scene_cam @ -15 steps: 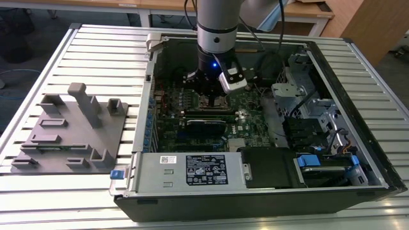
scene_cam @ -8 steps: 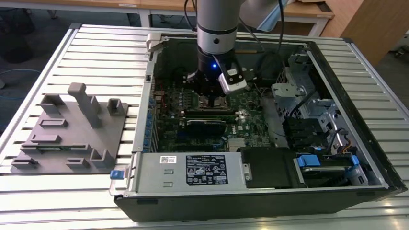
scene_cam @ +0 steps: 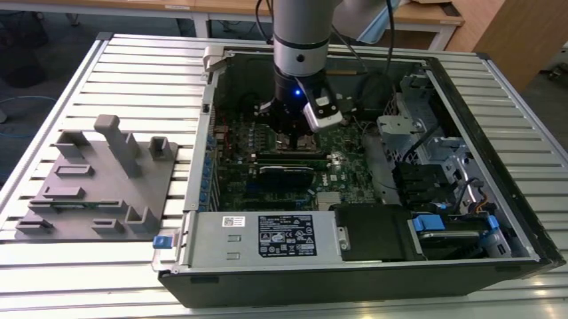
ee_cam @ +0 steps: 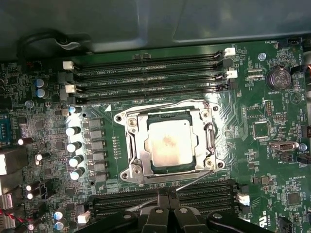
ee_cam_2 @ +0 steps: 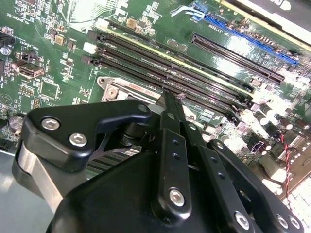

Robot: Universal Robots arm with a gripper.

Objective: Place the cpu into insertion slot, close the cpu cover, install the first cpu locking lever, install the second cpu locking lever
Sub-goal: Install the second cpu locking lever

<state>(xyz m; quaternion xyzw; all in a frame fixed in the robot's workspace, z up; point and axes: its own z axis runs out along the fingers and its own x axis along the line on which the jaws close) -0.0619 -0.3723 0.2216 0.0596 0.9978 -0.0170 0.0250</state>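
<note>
Jaws look pinched together with nothing in them, so I read my gripper (ee_cam: 167, 213) as empty, hovering just beside the slot (ee_cam: 170, 145) because the cpu (ee_cam: 170, 142) already sits inside it with the cover (ee_cam: 138, 145) folded down around it.

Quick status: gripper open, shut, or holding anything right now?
Gripper: shut, fingers pressed together with nothing between them, hanging beside the silvery hinged cpu cover, which lies closed around the square silver-grey cpu.
</note>
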